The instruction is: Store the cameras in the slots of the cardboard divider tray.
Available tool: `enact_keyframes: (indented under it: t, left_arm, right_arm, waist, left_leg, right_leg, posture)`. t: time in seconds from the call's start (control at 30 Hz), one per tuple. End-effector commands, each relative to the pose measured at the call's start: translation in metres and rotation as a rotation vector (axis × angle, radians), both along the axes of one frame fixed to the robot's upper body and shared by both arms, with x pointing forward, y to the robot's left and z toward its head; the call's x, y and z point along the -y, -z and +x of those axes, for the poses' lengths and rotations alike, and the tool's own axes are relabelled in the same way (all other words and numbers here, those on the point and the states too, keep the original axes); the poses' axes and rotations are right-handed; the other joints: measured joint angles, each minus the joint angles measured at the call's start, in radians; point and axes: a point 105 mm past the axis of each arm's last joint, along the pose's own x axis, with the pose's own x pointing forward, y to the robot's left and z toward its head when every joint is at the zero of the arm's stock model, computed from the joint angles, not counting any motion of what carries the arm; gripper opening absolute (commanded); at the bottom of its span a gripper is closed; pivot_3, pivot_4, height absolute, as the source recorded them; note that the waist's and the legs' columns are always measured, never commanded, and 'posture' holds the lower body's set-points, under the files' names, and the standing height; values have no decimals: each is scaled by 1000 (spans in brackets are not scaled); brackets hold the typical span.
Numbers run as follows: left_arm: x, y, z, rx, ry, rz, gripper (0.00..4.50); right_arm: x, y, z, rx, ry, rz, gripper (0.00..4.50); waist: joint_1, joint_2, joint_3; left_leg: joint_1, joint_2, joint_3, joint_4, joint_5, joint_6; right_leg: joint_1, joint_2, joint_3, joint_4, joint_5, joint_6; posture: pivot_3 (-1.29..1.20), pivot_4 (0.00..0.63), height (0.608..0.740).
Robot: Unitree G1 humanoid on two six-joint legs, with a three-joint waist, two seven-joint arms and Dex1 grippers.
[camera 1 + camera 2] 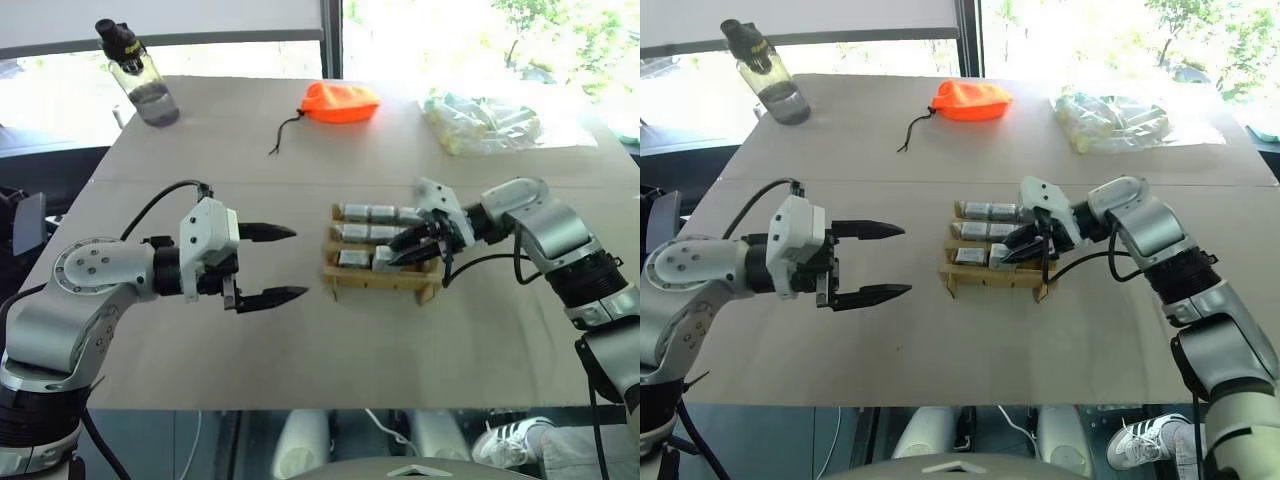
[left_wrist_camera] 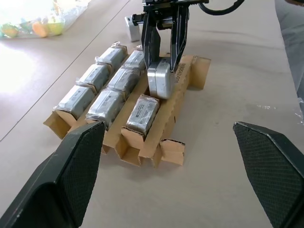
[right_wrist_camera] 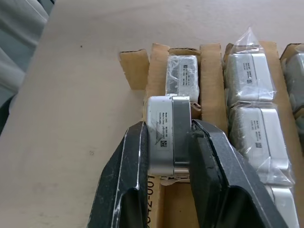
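The right gripper (image 3: 173,156) clamps a silver-grey camera (image 3: 164,135) over the near row of the tan cardboard divider tray (image 2: 183,83), beside one stored there. The left gripper (image 1: 270,265) hangs wide open over bare table (image 1: 300,350) beside the tray.

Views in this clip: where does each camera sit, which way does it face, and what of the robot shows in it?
Left and right eye views: on the head, looking forward and down at the table; both arms show, with the open left gripper.
Left wrist view: looks along its own fingers at the cardboard divider tray.
Right wrist view: looks along the right gripper, shut on a camera over the tray's near row.
Shared: the wrist views both show that held camera.
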Motion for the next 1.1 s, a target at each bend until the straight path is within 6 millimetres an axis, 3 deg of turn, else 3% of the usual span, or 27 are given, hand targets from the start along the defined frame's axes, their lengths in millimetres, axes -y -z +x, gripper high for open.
enact_keyframes:
  t: [0.03,0.27,0.3,0.37,0.47,0.53,0.7,0.77,0.87,0.93,1.03,1.1]
  left_arm:
    - [1,-5,0,33,8,-1,4500]
    - [2,-6,0,40,11,-2,4500]
    - [2,-6,1,41,12,-2,4500]
    - [2,-6,1,41,13,-2,4500]
    - [3,-6,1,41,14,-2,4500]
    - [3,-6,1,41,14,-2,4500]
    - [2,-6,1,38,15,1,4500]
    - [2,-7,1,38,17,2,4500]
    - [4,-7,2,39,25,0,4500]
    - [5,-6,3,33,33,0,4500]
    - [5,-6,5,34,39,3,4500]
    - [6,-6,7,39,44,0,4500]
  right_arm:
    - [5,7,8,22,76,-65,648]
    - [2,9,1,13,41,-106,648]
    - [2,9,-2,7,26,-110,1448]
    - [-1,6,-6,0,14,-94,2066]
    - [-1,-5,-10,0,9,-57,3714]
    - [3,-17,-15,-10,-2,-31,4467]
    - [21,-48,-22,-50,4,60,4467]
    - [34,-55,-12,-4,62,86,4467]
    - [69,-59,13,104,198,72,4467]
    - [95,-53,25,202,225,-1,4467]
    - [139,-36,42,381,213,-280,4467]
    - [153,-31,48,403,197,-367,4467]
  waist:
    - [1,0,0]
    - [2,0,0]
    - [2,0,0]
    - [2,0,0]
    - [-1,0,0]
    - [-2,1,0]
    - [1,1,0]
    - [0,1,0]
    - [2,0,0]
    - [3,0,0]
    - [-1,0,1]
    - [-5,0,2]
  left_leg:
    - [0,0,0,0,0,0]
    - [-2,0,-1,0,0,0]
    - [-3,0,-1,0,0,0]
    - [-3,0,-1,0,0,0]
    - [-3,0,-1,0,0,0]
    - [-3,0,-1,0,0,0]
    - [-3,0,-1,0,0,0]
    - [-3,0,-1,0,0,0]
    - [-3,0,-1,0,0,0]
    - [-3,-1,-1,0,0,0]
    - [-2,-1,1,0,0,0]
    - [-2,-1,2,-1,0,0]
  right_leg:
    - [0,0,0,0,0,0]
    - [-1,0,-1,-2,0,0]
    - [-1,0,-1,-2,0,0]
    - [-1,0,-2,-2,0,0]
    - [-1,0,-2,-2,0,0]
    - [-1,0,-2,-1,0,0]
    - [-1,0,-2,-2,0,0]
    - [-1,0,-1,-2,0,0]
    - [-1,0,-1,-2,0,0]
    - [-1,0,-1,-2,0,0]
    - [-1,0,1,-2,0,0]
    - [-2,1,1,-3,0,0]
  posture:
    - [0,150,726]
    - [0,150,726]
    - [0,150,726]
    - [0,150,726]
    - [0,150,726]
    - [0,150,726]
    - [0,150,726]
    - [0,150,726]
    - [0,150,726]
    - [0,150,726]
    - [0,150,726]
    - [0,150,726]
